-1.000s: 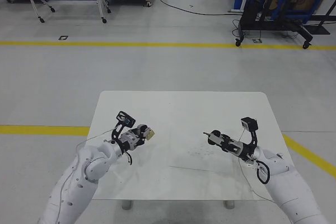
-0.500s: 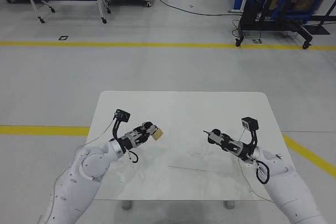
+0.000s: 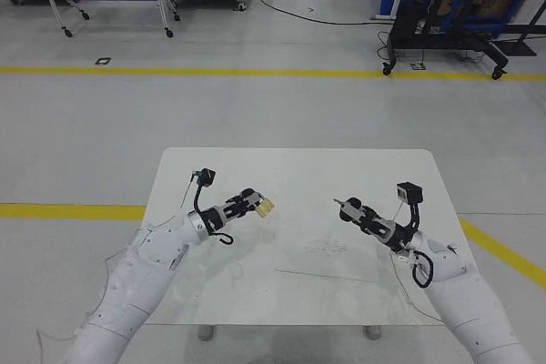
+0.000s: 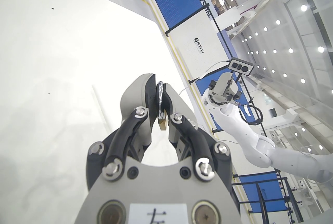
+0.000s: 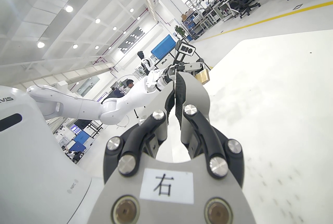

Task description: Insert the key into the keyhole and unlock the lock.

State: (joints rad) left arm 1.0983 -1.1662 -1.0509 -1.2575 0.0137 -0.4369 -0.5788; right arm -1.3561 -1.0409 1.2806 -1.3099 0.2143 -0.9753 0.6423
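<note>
The left gripper's 2 fingers (image 4: 138, 97) are clamped on the silver shackle (image 4: 159, 97) of a brass padlock (image 3: 265, 207), which is pinched between their black pads. The lock's brass body (image 4: 163, 125) shows through the gap between the fingers. Seen from the right wrist view, that body hangs just beneath the fingertips.

The right gripper's 2 fingers (image 5: 193, 95) are pressed together, pad against pad, on a thin key (image 3: 336, 202). In the top view its tip juts out past the fingertips. In the right wrist view the key is too slim to make out between the pads.

In the top view the left gripper (image 3: 248, 202) sits left of the frame's centre and the right gripper (image 3: 346, 209) right of centre. Both are at about the same height in the frame, over the white table (image 3: 346, 168). The padlock sticks out from the left gripper toward the centre of the frame. The key's tip points leftward in the frame, toward the padlock. Key and padlock are well apart, with bare table top between them. Whether the keyhole faces the key cannot be told.
</note>
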